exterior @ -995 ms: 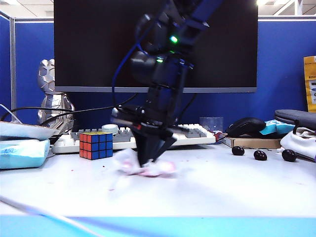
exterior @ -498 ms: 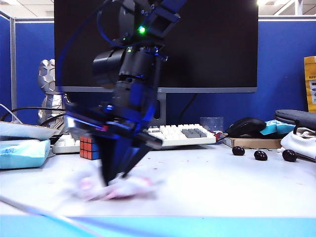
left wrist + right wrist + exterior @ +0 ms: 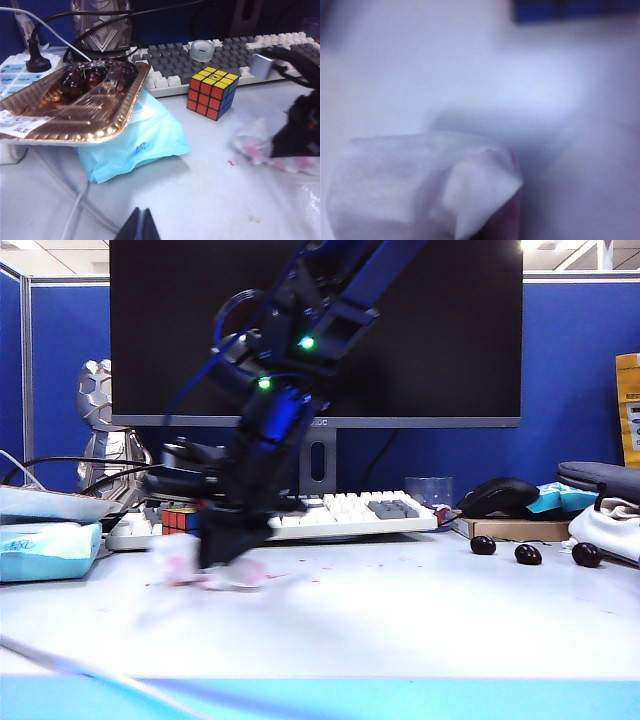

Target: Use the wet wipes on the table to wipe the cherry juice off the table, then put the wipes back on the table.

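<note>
Right hand is clenched on the wet wipes, pressing the crumpled, pink-stained sheet onto the desk toward its left side, just in front of the puzzle cube and the keyboard; the arm reaches across from the right, and motion blur smears the sheet in the outside view. Pink spots of cherry juice are scattered on the desk just to the right of the wipes, so the wiping looks unfinished. Left hand hangs above the near left part of the desk with its fingers closed together, holding nothing. In the right wrist view the wipes fill the foreground as a soft folded flap. That sheet looks thin, damp and limp: it should bunch and drag rather than slide stiffly, and could tear or slip out if pinched only at an edge, so a grip on the bunched middle seems safest.
</note>
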